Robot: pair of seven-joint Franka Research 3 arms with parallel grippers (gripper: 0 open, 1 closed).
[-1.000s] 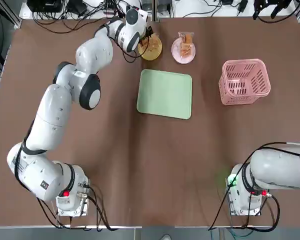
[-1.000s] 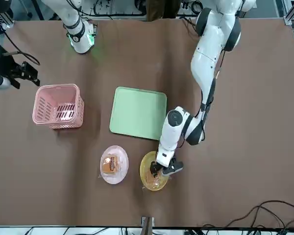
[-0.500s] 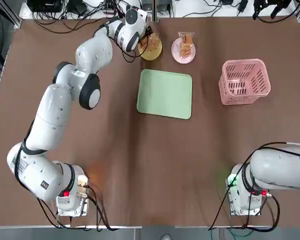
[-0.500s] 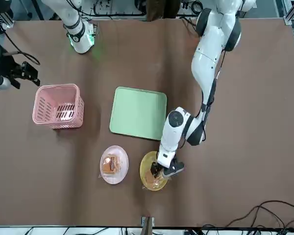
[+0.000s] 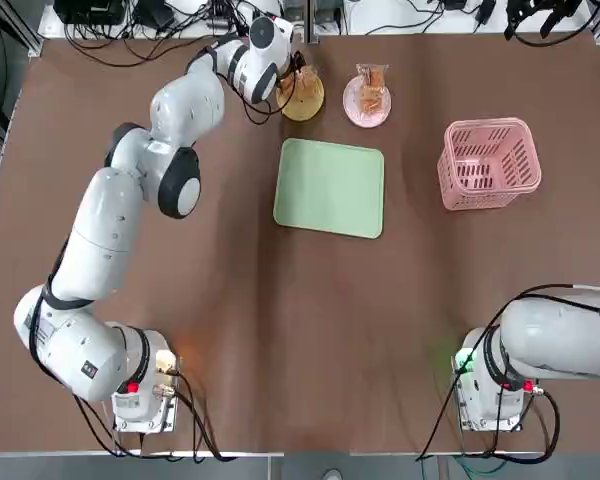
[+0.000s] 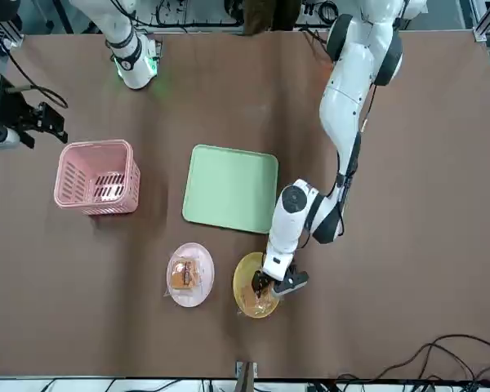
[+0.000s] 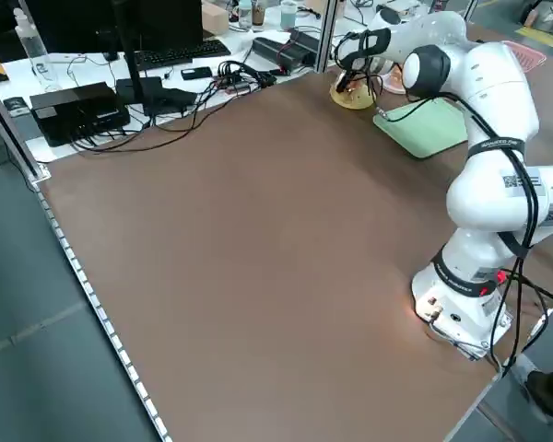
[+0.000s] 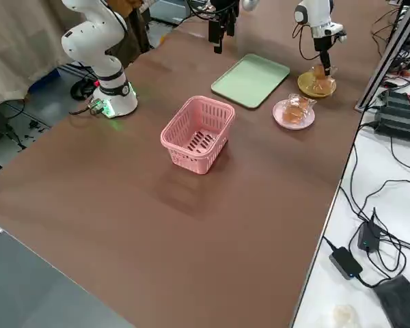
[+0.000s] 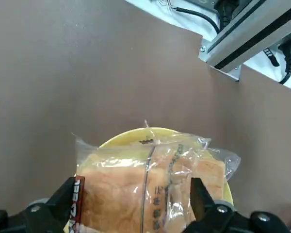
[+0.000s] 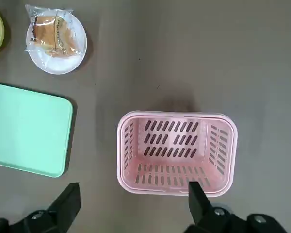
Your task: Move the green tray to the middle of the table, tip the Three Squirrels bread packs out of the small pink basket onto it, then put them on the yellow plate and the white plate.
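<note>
Since a second ago my left gripper (image 6: 265,287) has spread its fingers a touch wider over the yellow plate (image 5: 306,100); the arm itself has not shifted. Nearest me in the top view, the right arm sits folded at its base, and its right gripper (image 10: 131,206) hangs high with fingers wide apart and nothing between them, looking down on the small pink basket (image 5: 488,163), which stands upright and empty. Further out, the green tray (image 5: 330,187) lies bare in the middle of the table (image 5: 280,340). Beyond it, the white plate (image 5: 366,103) holds a bread pack (image 10: 50,29), and the yellow plate beside it holds another pack (image 9: 145,194), which lies between my left fingers but is released. I judge the task all but finished: only withdrawing the left arm remains.
</note>
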